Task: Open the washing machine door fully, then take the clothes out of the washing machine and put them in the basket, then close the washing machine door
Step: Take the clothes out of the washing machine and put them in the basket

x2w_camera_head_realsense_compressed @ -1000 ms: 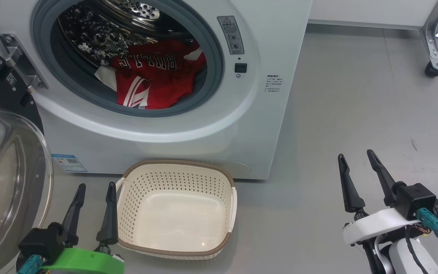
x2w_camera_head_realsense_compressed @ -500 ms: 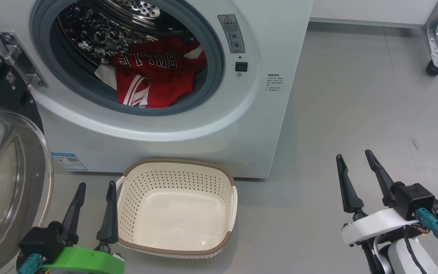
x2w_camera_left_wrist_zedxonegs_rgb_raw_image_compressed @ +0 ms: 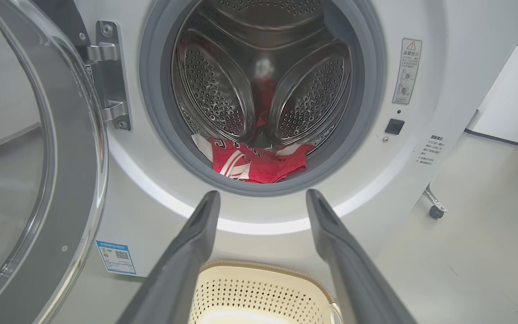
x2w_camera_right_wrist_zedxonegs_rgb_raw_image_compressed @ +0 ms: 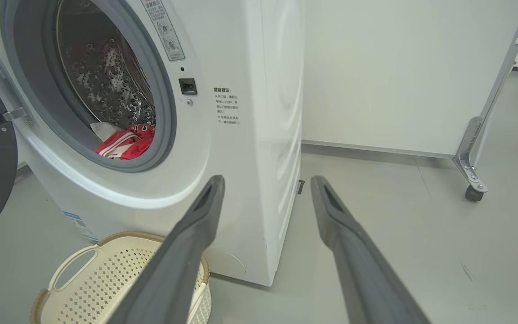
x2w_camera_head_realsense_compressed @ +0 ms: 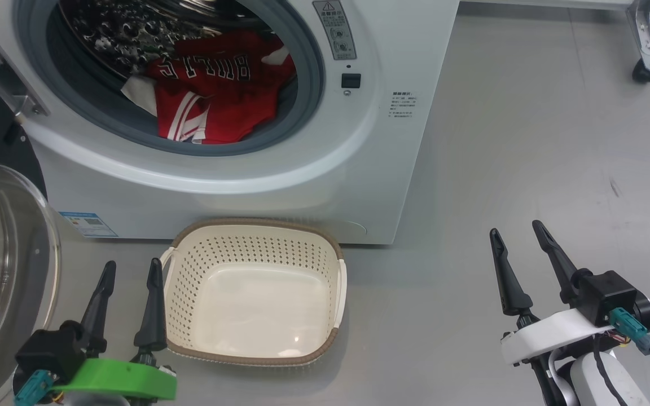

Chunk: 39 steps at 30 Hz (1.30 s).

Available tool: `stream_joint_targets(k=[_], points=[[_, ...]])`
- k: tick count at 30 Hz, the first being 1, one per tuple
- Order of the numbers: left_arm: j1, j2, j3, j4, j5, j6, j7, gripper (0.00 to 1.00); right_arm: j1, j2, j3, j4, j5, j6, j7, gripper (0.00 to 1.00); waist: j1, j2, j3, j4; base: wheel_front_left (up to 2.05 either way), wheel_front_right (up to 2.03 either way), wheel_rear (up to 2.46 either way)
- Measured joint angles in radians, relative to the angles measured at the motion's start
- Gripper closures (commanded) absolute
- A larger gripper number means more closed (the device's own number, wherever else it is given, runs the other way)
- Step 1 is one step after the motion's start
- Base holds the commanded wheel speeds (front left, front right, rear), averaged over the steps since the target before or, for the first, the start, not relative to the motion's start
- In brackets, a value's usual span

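Observation:
The white washing machine (x2w_camera_head_realsense_compressed: 370,141) stands with its door (x2w_camera_head_realsense_compressed: 3,254) swung wide to the left, glass bowl facing me. Red clothes (x2w_camera_head_realsense_compressed: 212,90) with "BULLS" lettering and some white fabric lie at the front of the steel drum, also seen as clothes (x2w_camera_left_wrist_zedxonegs_rgb_raw_image_compressed: 254,162) and clothes (x2w_camera_right_wrist_zedxonegs_rgb_raw_image_compressed: 126,141). The cream basket (x2w_camera_head_realsense_compressed: 254,228) sits on the floor right in front of the machine, with nothing in it. My left gripper (x2w_camera_head_realsense_compressed: 133,270) is open just left of the basket, holding nothing. My right gripper (x2w_camera_head_realsense_compressed: 517,234) is open over bare floor to the right of the machine.
A metal frame leg on a black caster (x2w_camera_head_realsense_compressed: 644,70) stands at the back right. Grey floor (x2w_camera_head_realsense_compressed: 528,141) spreads to the right of the machine. The door hinge bracket (x2w_camera_left_wrist_zedxonegs_rgb_raw_image_compressed: 108,76) sits at the opening's left side.
The whole head view has shifted a little up and left, so the camera has moved. Both grippers keep their open pose; the clothes and basket lie where they were.

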Motion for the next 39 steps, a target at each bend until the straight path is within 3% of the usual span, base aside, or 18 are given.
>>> stream_joint_targets(k=[12, 20, 39], points=[[-0.13, 0.034, 0.011, -0.017, 0.044, 0.039, 0.06, 0.0, -0.035, -0.001, 0.006, -0.035, -0.001, 0.005, 0.0, 0.0, 0.0, 0.0, 0.13, -0.047, 0.0, 0.0, 0.0], [-0.283, 0.09, 0.065, -0.007, 0.056, 0.078, 0.139, 0.0, -0.086, 0.008, 0.005, -0.061, -0.007, 0.01, 0.0, 0.0, 0.0, 0.0, 0.232, -0.097, 0.0, 0.0, 0.0], [-0.637, 0.223, 0.131, 0.154, 0.093, 0.158, 0.382, 0.0, -0.176, 0.043, 0.019, -0.069, 0.001, 0.025, 0.0, 0.0, 0.0001, 0.0, 0.423, -0.24, 0.0, 0.0, 0.0]])
